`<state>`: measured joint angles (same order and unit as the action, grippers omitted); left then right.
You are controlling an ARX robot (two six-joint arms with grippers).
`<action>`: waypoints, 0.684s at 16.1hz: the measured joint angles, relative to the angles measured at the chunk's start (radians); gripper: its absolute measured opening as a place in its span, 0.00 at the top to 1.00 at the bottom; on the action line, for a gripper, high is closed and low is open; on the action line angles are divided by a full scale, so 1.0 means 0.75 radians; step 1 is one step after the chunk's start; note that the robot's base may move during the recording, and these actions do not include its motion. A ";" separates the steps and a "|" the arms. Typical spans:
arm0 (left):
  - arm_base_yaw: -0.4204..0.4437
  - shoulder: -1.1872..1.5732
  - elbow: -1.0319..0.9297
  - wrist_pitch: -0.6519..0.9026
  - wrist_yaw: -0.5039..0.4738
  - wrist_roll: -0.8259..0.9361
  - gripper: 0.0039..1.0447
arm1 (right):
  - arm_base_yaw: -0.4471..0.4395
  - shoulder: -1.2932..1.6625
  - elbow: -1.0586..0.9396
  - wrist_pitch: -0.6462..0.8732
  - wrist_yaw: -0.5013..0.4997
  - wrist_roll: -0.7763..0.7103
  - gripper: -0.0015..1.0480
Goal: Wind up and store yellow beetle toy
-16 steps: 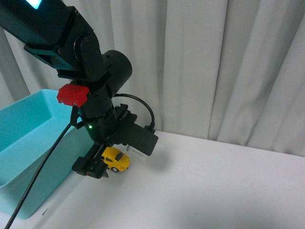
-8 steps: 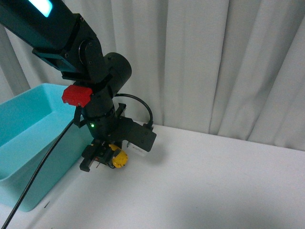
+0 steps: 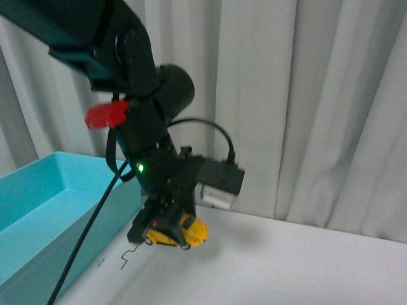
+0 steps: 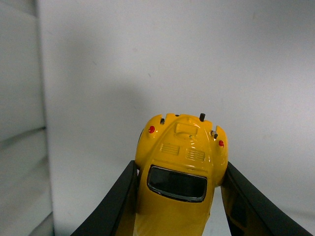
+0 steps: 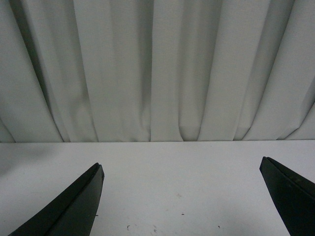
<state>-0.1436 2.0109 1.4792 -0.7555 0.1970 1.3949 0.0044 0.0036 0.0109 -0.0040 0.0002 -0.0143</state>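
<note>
Lifted since a second ago, the left gripper (image 3: 166,230) is holding the beetle (image 3: 188,231) clamped between its jaws over the table (image 3: 299,267), near the bin (image 3: 38,213), while the right gripper (image 5: 181,164) is hanging wide open.

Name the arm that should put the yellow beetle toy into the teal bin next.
Left. The left gripper is shut on the yellow beetle toy, right beside the teal bin. The right gripper is open, empty, and sees only table and curtain.
</note>
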 joint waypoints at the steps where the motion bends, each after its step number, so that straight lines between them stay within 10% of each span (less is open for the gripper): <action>1: -0.005 -0.067 0.061 -0.067 0.093 -0.100 0.60 | 0.000 0.000 0.000 0.000 0.000 0.000 0.06; 4: 0.071 -0.215 0.290 -0.224 0.210 -0.397 0.60 | 0.000 0.000 0.000 0.000 0.000 0.000 0.06; 11: 0.503 0.044 0.680 -0.340 -0.283 -1.042 0.60 | 0.000 0.000 0.000 0.000 0.000 0.000 0.06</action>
<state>0.2333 2.0438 1.9888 -1.0107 -0.0151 0.6136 0.0044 0.0036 0.0109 -0.0040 0.0002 -0.0143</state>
